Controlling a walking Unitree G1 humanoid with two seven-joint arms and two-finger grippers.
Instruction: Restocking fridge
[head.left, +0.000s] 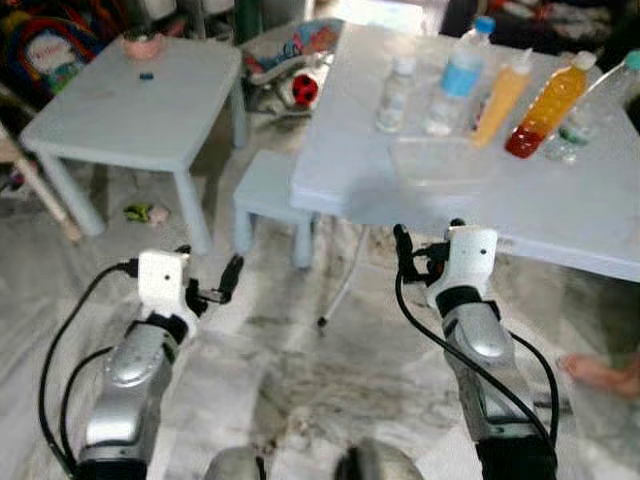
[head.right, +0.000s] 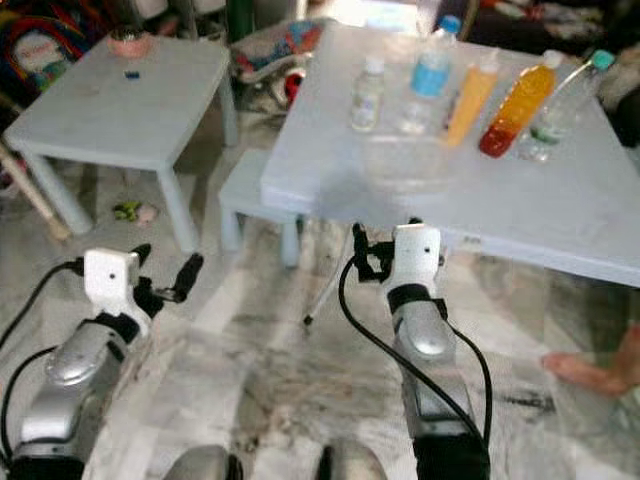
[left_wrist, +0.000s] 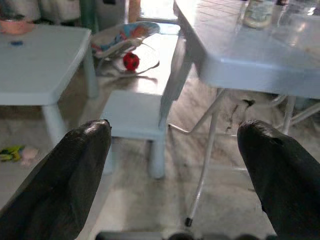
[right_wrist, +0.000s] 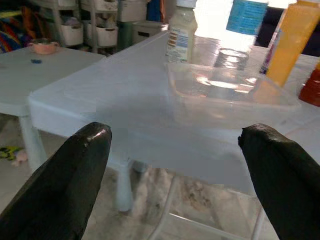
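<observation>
My right pincer (right_wrist: 175, 175) is spread wide, its two black fingers (right_wrist: 60, 185) framing the near edge of the pale counter (right_wrist: 115, 95). On the counter sits a clear plastic tray (right_wrist: 227, 87). Behind the tray I see a small white-labelled bottle (right_wrist: 181, 30), a blue-labelled water bottle (right_wrist: 242, 22) and an orange bottle (right_wrist: 295, 37).

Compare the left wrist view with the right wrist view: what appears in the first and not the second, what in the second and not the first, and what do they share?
Left wrist view alone: a red ball on the floor, a small stool and the folding table's metal legs.

Right wrist view alone: a blue-labelled bottle and an orange bottle on the folding table.

Both: open black fingers in the foreground, a clear plastic tray on the folding table, the low side table and the pink bowl on it.
</observation>
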